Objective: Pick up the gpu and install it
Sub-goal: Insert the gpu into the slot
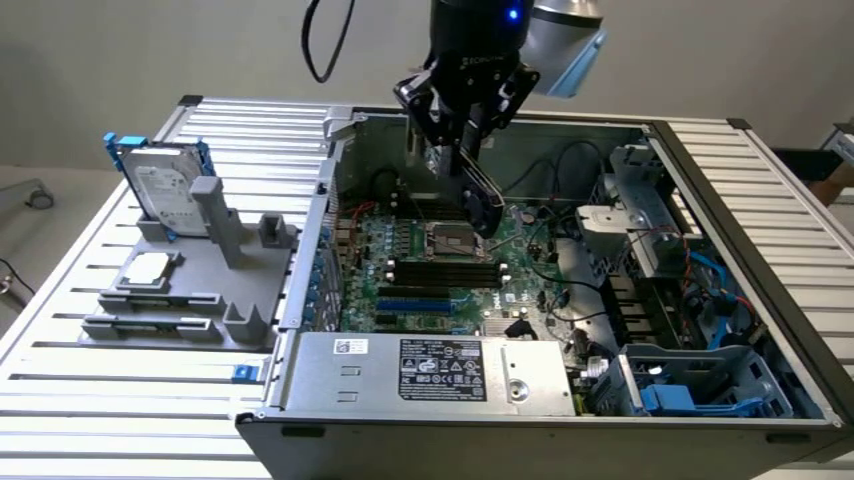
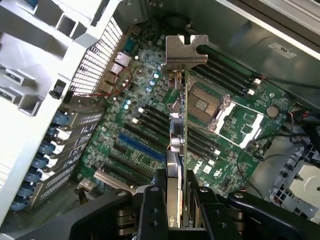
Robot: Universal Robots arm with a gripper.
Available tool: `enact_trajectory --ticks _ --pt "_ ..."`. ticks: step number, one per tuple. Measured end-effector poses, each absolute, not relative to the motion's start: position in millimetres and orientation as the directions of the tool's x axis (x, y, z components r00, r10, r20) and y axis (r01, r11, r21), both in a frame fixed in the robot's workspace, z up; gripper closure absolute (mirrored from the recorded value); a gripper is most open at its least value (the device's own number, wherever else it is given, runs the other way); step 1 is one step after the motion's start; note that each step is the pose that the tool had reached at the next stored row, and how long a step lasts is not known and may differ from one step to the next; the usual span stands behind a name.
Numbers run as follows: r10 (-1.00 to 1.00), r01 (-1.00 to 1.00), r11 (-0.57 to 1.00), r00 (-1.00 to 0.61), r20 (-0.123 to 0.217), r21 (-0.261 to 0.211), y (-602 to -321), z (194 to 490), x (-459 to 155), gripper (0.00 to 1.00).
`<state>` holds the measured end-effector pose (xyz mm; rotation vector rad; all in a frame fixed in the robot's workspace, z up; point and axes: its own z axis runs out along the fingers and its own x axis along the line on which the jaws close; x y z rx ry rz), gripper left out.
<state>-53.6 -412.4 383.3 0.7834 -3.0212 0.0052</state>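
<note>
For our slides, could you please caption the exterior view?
The end effector holds the gpu above the motherboard inside the open computer case; a hard drive stands in the grey fixture.

Exterior view high, angled down at open computer case [image 1: 534,450], wrist view close over motherboard [image 2: 240,167], seen in both.

Metal and plastic finishes
Card [image 2: 179,135]: shiny bare-metal bracket [image 2: 186,50]. Computer case [image 1: 534,450]: matt grey metal. Holder [image 1: 200,300] at nine o'clock of it: matt grey plastic.
</note>
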Motion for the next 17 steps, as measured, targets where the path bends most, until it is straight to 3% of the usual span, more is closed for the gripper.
enact_trajectory --ticks 17 --pt "-0.728 -0.728 0.685 -0.685 0.021 0.002 -412.4 375.3 -53.6 0.73"
